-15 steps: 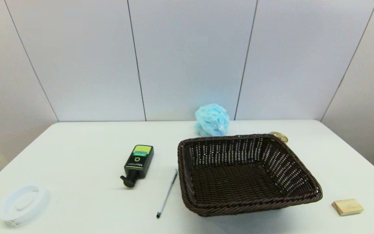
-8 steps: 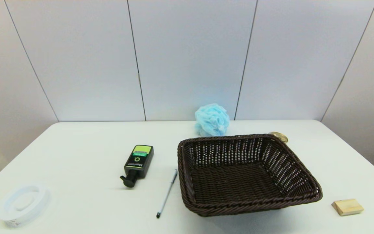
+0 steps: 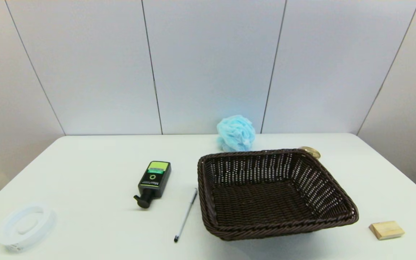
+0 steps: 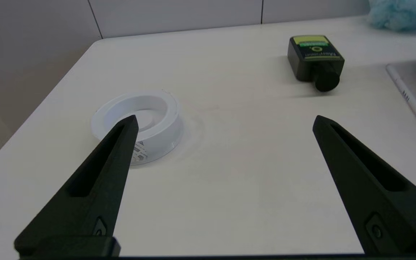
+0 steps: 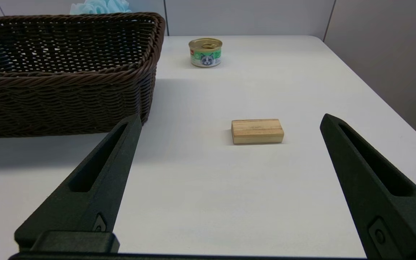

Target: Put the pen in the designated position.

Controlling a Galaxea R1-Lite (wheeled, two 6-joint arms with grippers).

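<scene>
In the head view's lower centre the pen [image 3: 186,215] lies flat on the table [image 3: 85,169], between the black pump bottle [image 3: 153,182] and the wicker basket [image 3: 276,227]. The left gripper [image 4: 224,121], spread wide and empty, hovers well apart from it; the pen sits at that frame's right edge. The right gripper [image 5: 229,119] is likewise spread and holds nothing.

White table [image 3: 85,173] under pale grey wall panels [image 3: 211,65]. Dark brown woven basket [image 3: 276,227] right of centre. Thin white pen [image 3: 186,215], dark-tipped, beside it. Black pump bottle [image 3: 154,180] with green label. Light blue mesh puff [image 3: 236,133] behind. White ring [image 3: 25,225] lower left. Tan wooden block [image 3: 386,230] lower right. Gold-lidded, green-labelled can [image 5: 205,52]. Black gripper fingers [image 4: 99,180].
</scene>
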